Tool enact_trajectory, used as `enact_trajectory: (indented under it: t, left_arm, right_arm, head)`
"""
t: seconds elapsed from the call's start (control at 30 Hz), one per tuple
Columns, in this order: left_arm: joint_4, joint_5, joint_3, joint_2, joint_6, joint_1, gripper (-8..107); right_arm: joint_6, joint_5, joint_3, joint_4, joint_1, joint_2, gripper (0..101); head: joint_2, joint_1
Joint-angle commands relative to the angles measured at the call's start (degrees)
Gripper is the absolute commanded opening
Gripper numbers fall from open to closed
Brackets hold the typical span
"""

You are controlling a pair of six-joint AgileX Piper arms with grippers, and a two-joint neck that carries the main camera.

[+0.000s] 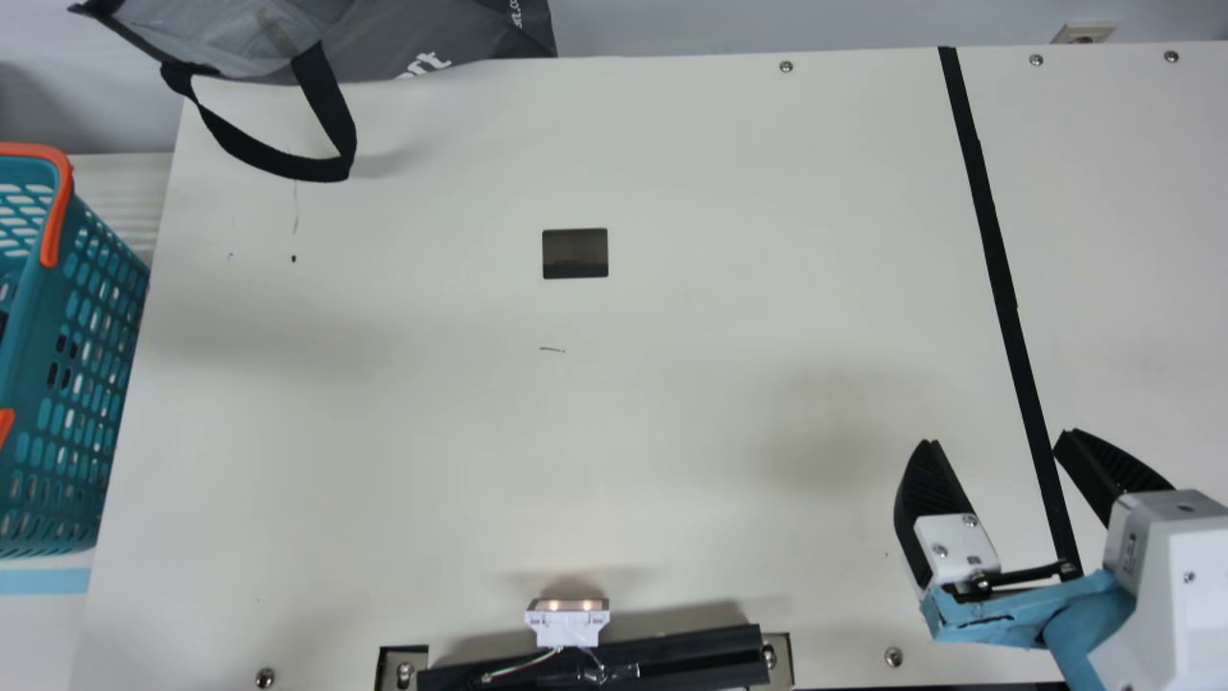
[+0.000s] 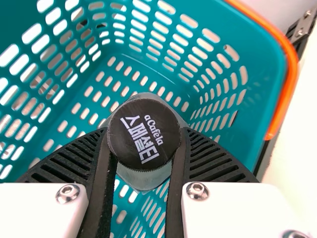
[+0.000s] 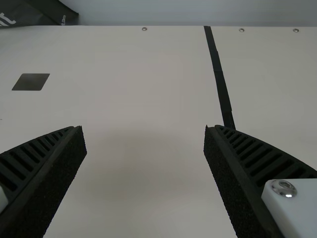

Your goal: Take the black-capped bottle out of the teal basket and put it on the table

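Pads of the left gripper (image 2: 144,132) bear on both sides of the black-capped bottle (image 2: 143,124), with an opening about as wide as the cap; the bottle is gripped. The round cap carries white print and overlaps the fingertips, so their exact contact is concealed. Most of the bottle's pale body is likewise hidden, and whether its base touches the floor beneath cannot be determined. The bottle is inside the teal basket (image 2: 267,54), with slotted plastic walls around it. In the main view the basket is cut off at the left edge, beyond the table's side, and its orange handle (image 1: 59,211) is truncated.

The right gripper (image 1: 1000,438) is wide open and holds nothing, above the table's right part; its arm runs out of the main view. Its fingers are ribbed, with rough dark inner pads, and light-blue material covers part of the mount.

The cream table (image 1: 672,432) is smooth and matte, bearing small marks, screws, a dark rectangle (image 1: 576,253) and a long black strip (image 1: 988,211). At the near edge, a white module (image 1: 566,626) with two small lights adjoins a black bar (image 1: 662,657), partly cut off. At the far edge, a grey bag (image 1: 432,38) is cropped, its looped black strap (image 1: 331,168) on the table. Behind is a plain grey wall (image 1: 720,24).
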Motion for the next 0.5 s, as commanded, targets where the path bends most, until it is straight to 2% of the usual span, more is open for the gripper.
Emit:
enact_trajectory:
  t: [0.0, 0.23, 0.47]
  left_arm:
    - [3.84, 0.46, -0.67, -1.15, -2.44, -0.39, 0]
    - [10.49, 3.23, -3.64, -4.67, -7.40, -1.33, 0]
    - [13.95, 6.33, -6.74, -7.50, -10.18, -1.28, 0]
  right_arm:
    - [0.00, 0.00, 0.00, 0.00, 0.00, 0.00, 91]
    - [0.00, -0.06, 0.00, 0.05, 0.00, 0.00, 91]
    - [0.00, -0.06, 0.00, 0.05, 0.00, 0.00, 91]
  head:
    - [0.47, -0.21]
    - [0.47, -0.21]
    - [0.47, -0.21]
